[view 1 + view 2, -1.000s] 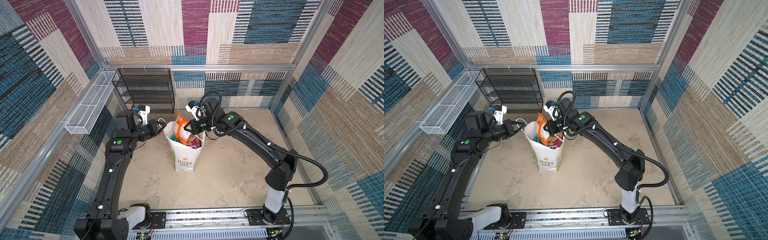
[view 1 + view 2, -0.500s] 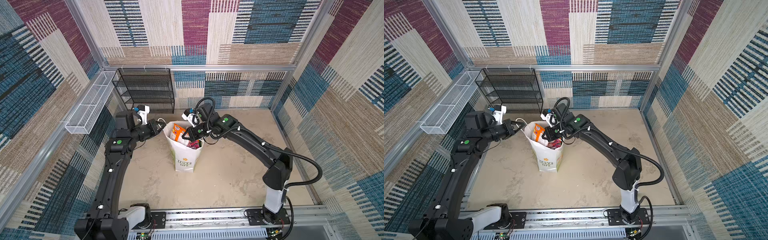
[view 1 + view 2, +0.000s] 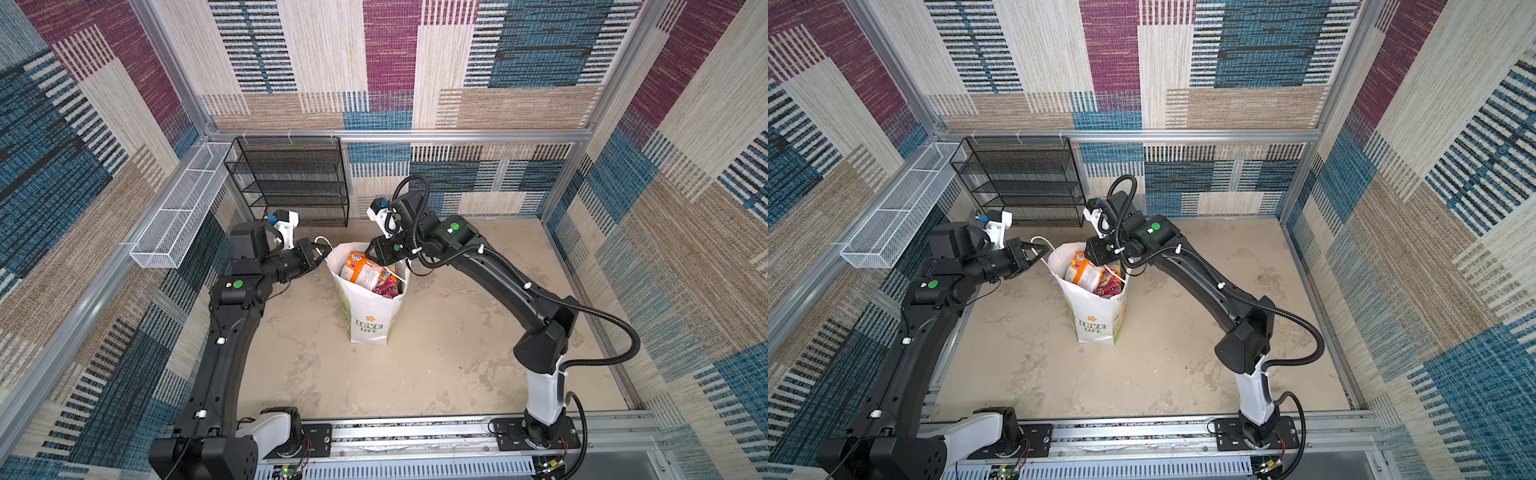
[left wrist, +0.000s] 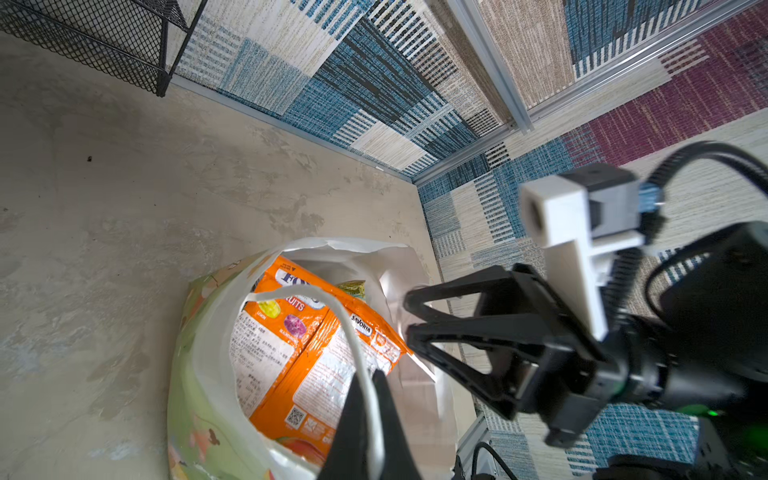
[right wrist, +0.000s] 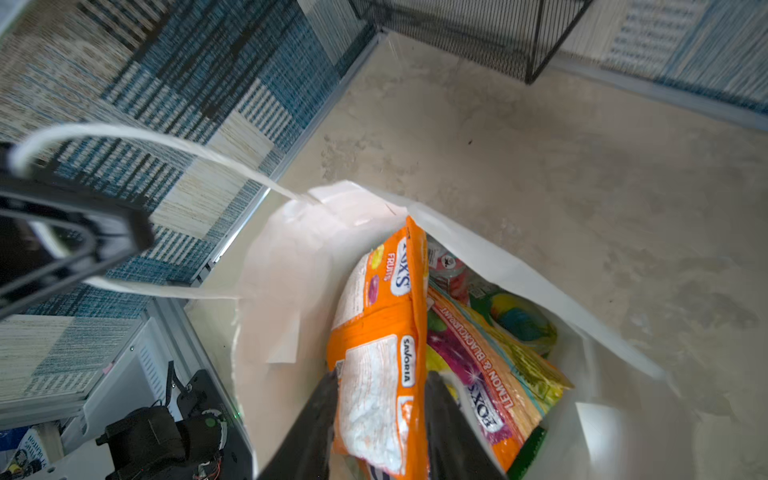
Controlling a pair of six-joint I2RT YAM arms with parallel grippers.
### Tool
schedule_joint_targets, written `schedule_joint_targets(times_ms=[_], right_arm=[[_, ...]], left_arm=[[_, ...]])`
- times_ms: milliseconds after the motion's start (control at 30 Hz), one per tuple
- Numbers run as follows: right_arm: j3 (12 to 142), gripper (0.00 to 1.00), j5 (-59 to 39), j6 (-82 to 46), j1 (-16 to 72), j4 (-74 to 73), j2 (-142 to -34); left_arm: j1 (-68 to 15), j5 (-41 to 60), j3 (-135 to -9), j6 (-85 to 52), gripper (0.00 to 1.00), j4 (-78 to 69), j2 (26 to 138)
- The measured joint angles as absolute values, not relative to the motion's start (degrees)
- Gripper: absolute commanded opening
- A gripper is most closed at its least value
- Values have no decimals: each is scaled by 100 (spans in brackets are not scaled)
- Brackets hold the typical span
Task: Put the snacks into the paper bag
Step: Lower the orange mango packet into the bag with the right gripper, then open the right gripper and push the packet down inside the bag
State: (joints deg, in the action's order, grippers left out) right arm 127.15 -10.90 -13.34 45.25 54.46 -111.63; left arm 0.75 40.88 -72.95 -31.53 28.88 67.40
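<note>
Where the desk [image 3: 436, 353] carries it, the paper bag [image 3: 370, 307] stands upright with its mouth open. At the bag's left rim, the left hand [image 4: 370, 382] is clamped shut on the white cord handle [image 4: 353, 332]. Over the bag's far right rim, the right hand [image 5: 380, 386] has its fingers parted, and the orange packet [image 5: 386, 299] stands on edge between them, inside the mouth. Beside that packet, the other snacks [image 5: 469, 365] lie in the bag. Beyond the bag stands the black mesh rack [image 3: 291, 183].
</note>
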Motion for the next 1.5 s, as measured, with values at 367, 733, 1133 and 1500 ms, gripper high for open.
schedule_joint_targets(times_ms=[367,733,1133,1500], right_arm=[[13279,17,-419,-1319,5078,5610,-11375],[13362,15,62,-1323,5094,6132,-12143],[13428,25,12,-1258,4842,6241,-12709],[13417,58,-1017,-1251,4814,5511,-11153]], left_arm=[[91,4088,-7290,-3153,2,2871,6748],[99,4088,-7286,-3153,2,2847,6748],[102,4088,-7286,-3153,2,2847,6744],[108,4088,-7284,-3153,3,2808,6744]])
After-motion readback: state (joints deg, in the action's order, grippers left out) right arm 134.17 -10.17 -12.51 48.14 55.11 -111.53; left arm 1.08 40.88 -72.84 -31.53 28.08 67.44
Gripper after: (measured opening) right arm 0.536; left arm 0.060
